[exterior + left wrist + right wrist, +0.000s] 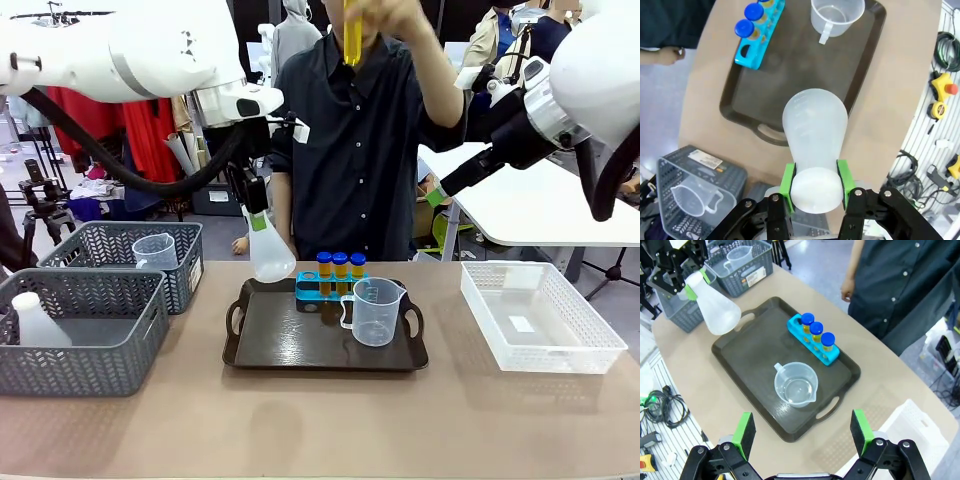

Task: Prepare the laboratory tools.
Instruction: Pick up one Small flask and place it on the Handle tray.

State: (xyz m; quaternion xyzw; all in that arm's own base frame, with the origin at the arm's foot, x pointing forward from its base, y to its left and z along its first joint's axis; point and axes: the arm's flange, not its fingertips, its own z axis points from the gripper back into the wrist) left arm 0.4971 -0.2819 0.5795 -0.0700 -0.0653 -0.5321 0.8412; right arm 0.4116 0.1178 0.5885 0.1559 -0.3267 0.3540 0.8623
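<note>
My left gripper (256, 212) (815, 184) is shut on the neck of the translucent white conical flask (270, 254) (815, 127), which hangs over the left rear corner of the dark tray (290, 348). A clear handled beaker (375, 312) (796, 384) stands on the tray. Behind it is the blue rack (322, 291) (812, 346) holding three blue-capped amber tubes (340, 264). The person's raised hand holds another amber tube (352, 35) high above the tray. My right gripper (802, 432) (434, 195) hovers open and empty high up, just off the tray's right end.
Two grey mesh baskets (60, 350) stand at the left. The far one holds a clear beaker (154, 250), the near one a white flask (35, 320). A white mesh basket (560, 345) sits at the right. The person stands close behind the tray.
</note>
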